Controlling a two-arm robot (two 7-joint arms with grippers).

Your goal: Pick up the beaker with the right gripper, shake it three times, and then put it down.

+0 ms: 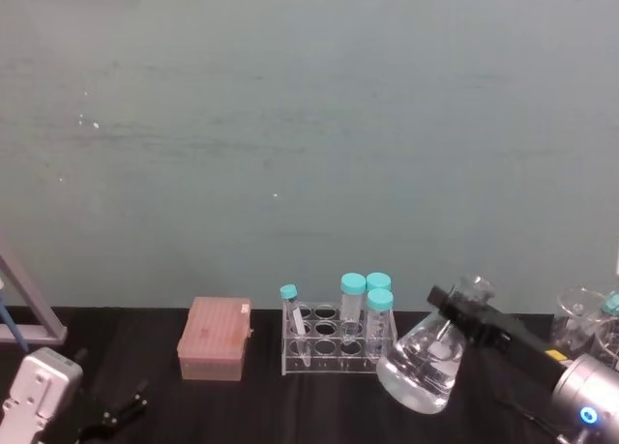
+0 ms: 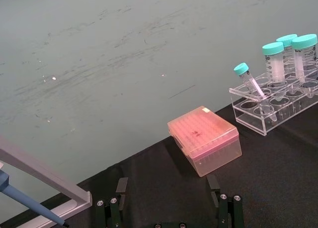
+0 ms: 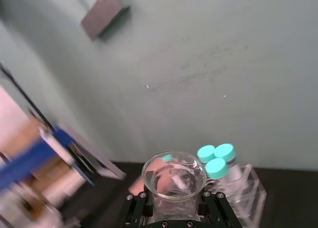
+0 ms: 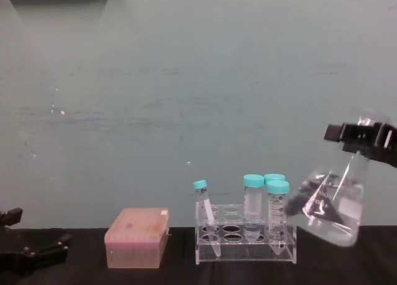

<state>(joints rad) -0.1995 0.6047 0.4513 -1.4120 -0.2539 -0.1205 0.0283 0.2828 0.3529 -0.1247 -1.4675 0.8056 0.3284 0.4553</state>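
Jaws of the black two-fingered right gripper [image 4: 363,135] are clenched on the neck of the clear glass conical beaker [image 4: 335,213]. Its body hangs tilted below them, off the black counter [image 1: 319,405]; I'd say mid-shake. A clear tube rack [image 4: 245,241] stands just beside the base, so collision risk. The black left gripper [image 2: 167,181] is parked well apart, jaws released.

No legible text, print on the tubes [image 4: 278,205] too small

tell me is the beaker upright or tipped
Tipped. The right hand grips the beaker by its neck; the rim leans right, the wide base angles toward the tube rack.
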